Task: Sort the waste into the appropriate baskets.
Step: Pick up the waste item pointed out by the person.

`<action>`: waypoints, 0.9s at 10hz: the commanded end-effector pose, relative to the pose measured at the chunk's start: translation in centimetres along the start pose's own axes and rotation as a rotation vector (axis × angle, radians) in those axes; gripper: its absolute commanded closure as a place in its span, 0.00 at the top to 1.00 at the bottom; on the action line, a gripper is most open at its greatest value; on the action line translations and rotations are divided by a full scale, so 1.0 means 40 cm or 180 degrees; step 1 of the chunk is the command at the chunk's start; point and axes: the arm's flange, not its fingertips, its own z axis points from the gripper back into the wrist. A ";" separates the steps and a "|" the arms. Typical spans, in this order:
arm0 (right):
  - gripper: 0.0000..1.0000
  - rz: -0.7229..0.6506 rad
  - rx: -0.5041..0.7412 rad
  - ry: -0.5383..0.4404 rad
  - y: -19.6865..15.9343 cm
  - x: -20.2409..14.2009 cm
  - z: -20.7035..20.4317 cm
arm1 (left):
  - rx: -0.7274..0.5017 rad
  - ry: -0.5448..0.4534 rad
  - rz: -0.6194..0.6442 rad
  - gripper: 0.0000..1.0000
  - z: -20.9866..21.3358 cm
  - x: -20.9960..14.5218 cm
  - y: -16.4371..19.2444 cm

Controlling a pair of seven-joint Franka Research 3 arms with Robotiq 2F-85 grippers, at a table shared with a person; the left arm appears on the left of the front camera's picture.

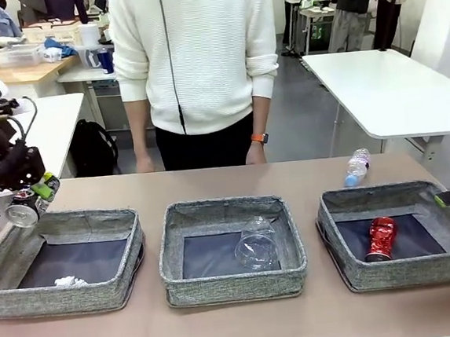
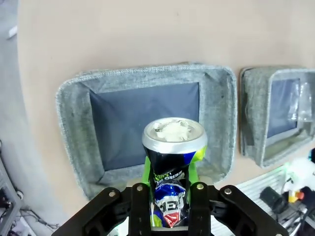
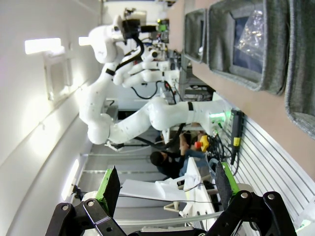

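The left gripper [image 2: 170, 179] is closed on the dark can [image 2: 173, 147]. Its green pads hold the crushed lower part, and the silver top stands out past the fingertips, above the left basket [image 2: 147, 74]. The right gripper [image 3: 167, 184] is wide open and holds nothing.

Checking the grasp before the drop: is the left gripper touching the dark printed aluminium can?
Touching. The left wrist view shows the left gripper shut on the dark printed can, clamping its crumpled body from both sides.
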 end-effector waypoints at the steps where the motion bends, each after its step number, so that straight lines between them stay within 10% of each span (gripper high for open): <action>1: 1.00 -0.0049 0.0064 -0.0026 0.018 0.006 0.001 | 0.0060 0.0071 0.0191 0.00 0.020 0.050 0.009; 2: 1.00 -0.0049 0.0064 -0.0026 0.018 0.006 0.001 | 0.0000 0.0000 0.0000 0.29 0.000 0.000 0.000; 5: 1.00 -0.0049 0.0064 -0.0026 0.018 0.006 0.001 | 0.0140 0.0308 0.0275 0.29 0.128 -0.094 -0.380; 9: 1.00 -0.0049 0.0064 -0.0026 0.018 0.006 0.001 | 0.0282 0.0323 -0.0477 0.29 0.273 -0.297 -0.751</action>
